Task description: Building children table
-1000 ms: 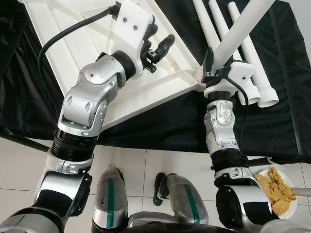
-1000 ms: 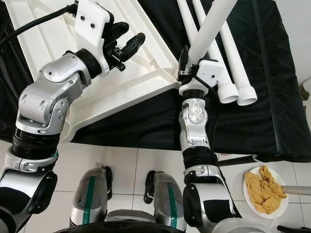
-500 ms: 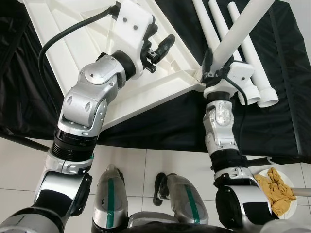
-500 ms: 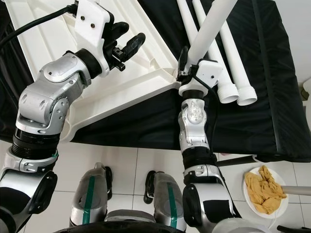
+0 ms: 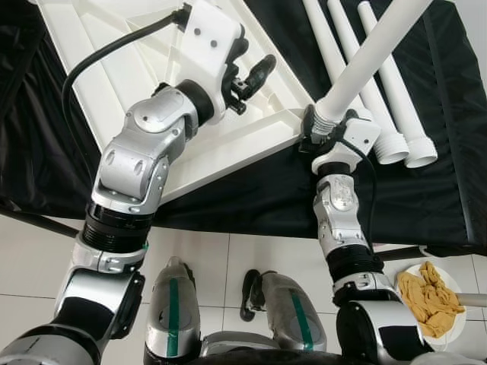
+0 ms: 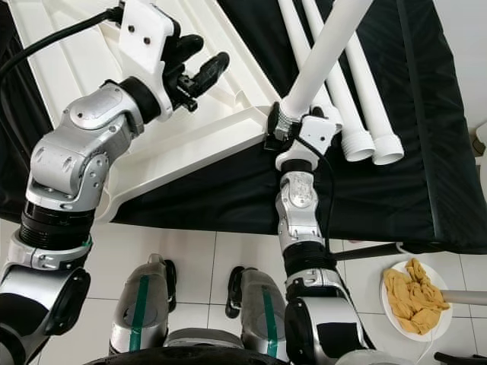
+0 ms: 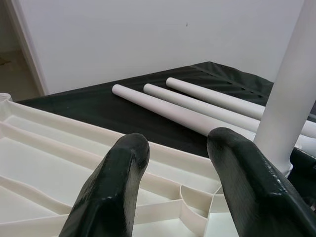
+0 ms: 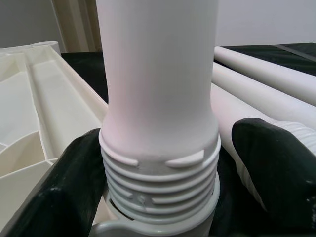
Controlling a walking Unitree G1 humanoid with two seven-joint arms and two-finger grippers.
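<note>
Nearest the robot, the floor [image 5: 228, 258] is pale square tile with thin grout lines, and its own silver legs stand on it. To the right on the tiles sits a white plate [image 6: 389, 298] holding a crumpled yellow cloth [image 6: 412, 298]. Beyond the tiles runs the edge of a counter covered with a black cloth [image 5: 251, 198] that hangs over the front in folds.

On that cloth the white tabletop [image 5: 99, 46] lies upside down, its ribbed underside up, one corner pointing toward the right arm. At that corner the right gripper [image 5: 323, 131] is at the threaded base of a white table leg [image 5: 369, 57], which stands tilted up from the corner socket. In the right wrist view the two black fingers [image 8: 269, 168] sit either side of the ridged thread, spread a little wider than it, with gaps visible, so they are apart and not clamped on it.

The left gripper [image 5: 251, 76] hovers above the tabletop's ribbed underside, its fingers [image 7: 116, 182] parted and holding nothing.

Farther back, three more white legs [image 5: 388, 84] lie side by side on the black cloth, their threaded ends toward the robot. Behind the counter stands a plain white wall [image 7: 148, 34].
</note>
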